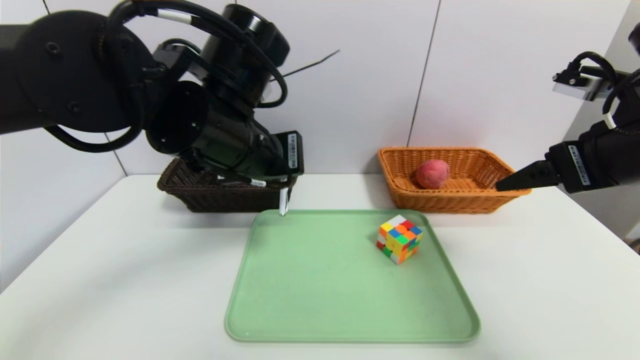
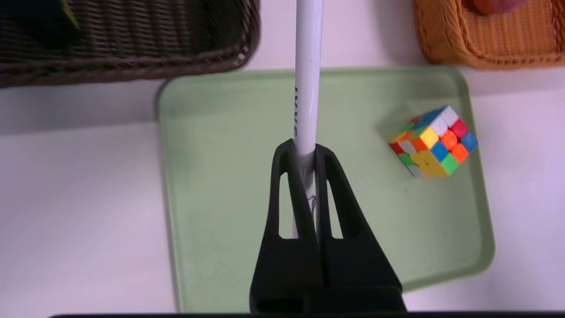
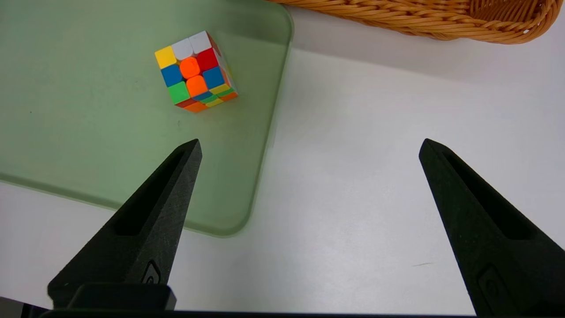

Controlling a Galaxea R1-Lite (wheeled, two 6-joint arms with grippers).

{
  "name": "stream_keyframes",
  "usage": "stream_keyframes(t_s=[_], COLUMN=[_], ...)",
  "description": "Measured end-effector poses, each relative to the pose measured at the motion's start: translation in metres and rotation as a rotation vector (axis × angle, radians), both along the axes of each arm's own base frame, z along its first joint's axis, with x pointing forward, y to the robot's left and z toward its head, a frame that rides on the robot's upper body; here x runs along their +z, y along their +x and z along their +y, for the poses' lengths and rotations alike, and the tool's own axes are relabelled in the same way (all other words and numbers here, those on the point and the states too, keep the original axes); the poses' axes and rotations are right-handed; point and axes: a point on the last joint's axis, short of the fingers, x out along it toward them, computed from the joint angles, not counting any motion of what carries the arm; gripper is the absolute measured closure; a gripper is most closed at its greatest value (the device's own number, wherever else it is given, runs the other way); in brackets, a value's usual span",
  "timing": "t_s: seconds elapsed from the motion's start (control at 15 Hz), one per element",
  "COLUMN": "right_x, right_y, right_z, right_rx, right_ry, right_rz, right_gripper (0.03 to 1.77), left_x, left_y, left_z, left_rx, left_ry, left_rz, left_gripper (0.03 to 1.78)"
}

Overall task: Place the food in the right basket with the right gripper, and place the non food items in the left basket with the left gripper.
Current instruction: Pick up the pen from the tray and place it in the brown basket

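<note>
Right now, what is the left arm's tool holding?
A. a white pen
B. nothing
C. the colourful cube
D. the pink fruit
A: the left tool is shut on the white pen above the green tray; the cube sits on the tray and the fruit lies in the orange basket.

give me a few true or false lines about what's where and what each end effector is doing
1. The left end effector is shut on the pen. True.
2. The peach lies on the green tray. False: it sits in the orange basket.
3. The cube is on the tray. True.
4. The right end effector holds the cube. False: it is open and empty, above the table.
5. The pen is in the dark basket. False: it is gripped above the tray.
</note>
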Motion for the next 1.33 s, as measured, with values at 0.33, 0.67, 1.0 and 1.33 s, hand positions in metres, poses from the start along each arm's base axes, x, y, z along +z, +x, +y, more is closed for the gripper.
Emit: stream_keyframes(t_s=[0.33, 0.67, 1.0, 1.33], right_x=[0.001, 0.002, 0.003, 0.004], right_y=[-0.001, -0.003, -0.006, -0.006], right_z=[0.000, -0.001, -0.002, -0.002], right_rx=[-0.001, -0.004, -0.005, -0.005], right_ry=[-0.001, 0.000, 0.000, 0.004], right_rz=[-0.003, -0.009, -0.012, -0.018], right_gripper=[0.10, 0.10, 0.10, 0.10], left_x=[0.016, 0.009, -0.008, -0.019], left_y=[0.021, 0.050, 0.083, 0.096], left_z=[0.051, 0.085, 0.115, 0.133], left_rx=[0.148, 0.261, 0.363, 0.377], left_ry=[-0.019, 0.001, 0.025, 0.033], left_rz=[-0.072, -0.085, -0.078, -0.043], left_gripper=[1.76, 1.76, 1.76, 1.76])
